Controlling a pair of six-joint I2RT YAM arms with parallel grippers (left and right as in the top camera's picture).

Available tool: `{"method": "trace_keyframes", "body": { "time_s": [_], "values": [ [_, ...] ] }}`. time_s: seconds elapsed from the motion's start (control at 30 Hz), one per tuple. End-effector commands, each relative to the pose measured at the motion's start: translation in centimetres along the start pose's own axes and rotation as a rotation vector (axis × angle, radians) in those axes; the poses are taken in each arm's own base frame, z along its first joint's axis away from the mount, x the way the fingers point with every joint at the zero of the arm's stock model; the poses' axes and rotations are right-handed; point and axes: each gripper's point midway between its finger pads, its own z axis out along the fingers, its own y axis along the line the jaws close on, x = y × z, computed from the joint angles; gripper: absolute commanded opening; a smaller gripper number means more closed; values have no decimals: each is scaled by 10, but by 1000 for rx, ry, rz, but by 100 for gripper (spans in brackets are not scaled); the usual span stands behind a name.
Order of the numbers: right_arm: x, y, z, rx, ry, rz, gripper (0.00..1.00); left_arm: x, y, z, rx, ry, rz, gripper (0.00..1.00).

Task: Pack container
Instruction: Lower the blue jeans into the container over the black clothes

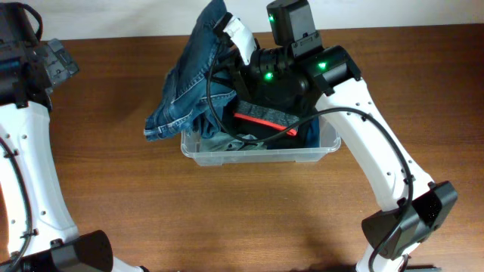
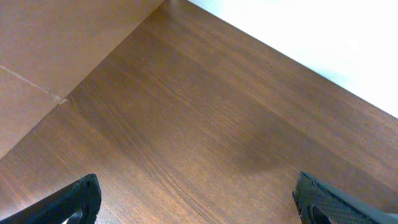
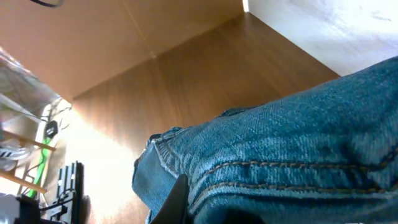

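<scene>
One container [image 1: 261,156], mid-table [image 1: 113,189], jeans [image 1: 189,83] draped over its left rim: your R gripper [image 1: 227,29] pinches the denim above it, jaws pressed together; L gripper [image 2: 196,202] well apart, jaws spread.

The left arm [image 1: 23,151] stands well to the left of the container [image 1: 261,156]. Its left gripper [image 2: 199,202] points downward with the fingers [image 2: 78,200] spread wide and nothing between them. The right arm [image 1: 374,159] rises from the near right of the container and arches over it. The right gripper [image 1: 227,30] is clamped tight on a fold of jeans [image 1: 189,83] above the container's far left corner.
</scene>
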Motion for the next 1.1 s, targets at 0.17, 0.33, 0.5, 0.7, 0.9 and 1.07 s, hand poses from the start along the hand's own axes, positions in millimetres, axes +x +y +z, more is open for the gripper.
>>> {"method": "trace_keyframes", "body": {
  "time_s": [0.17,0.33,0.5,0.7,0.9,1.07],
  "values": [
    [-23,33,-20,-86,-50,-114,4,-3,2,-5,0,-16,-16,99],
    [-8,18,-19,2,13,-80,4,-3,2,-5,0,-16,-16,99],
    [3,4,-20,84,62,-54,4,-3,2,-5,0,-16,-16,99],
    [15,-16,-21,197,117,-35,4,-3,2,-5,0,-16,-16,99],
    [25,-36,-26,310,169,-24,4,-3,2,-5,0,-16,-16,99],
    [30,-55,-39,390,185,-9,4,-3,2,-5,0,-16,-16,99]
  ]
}}
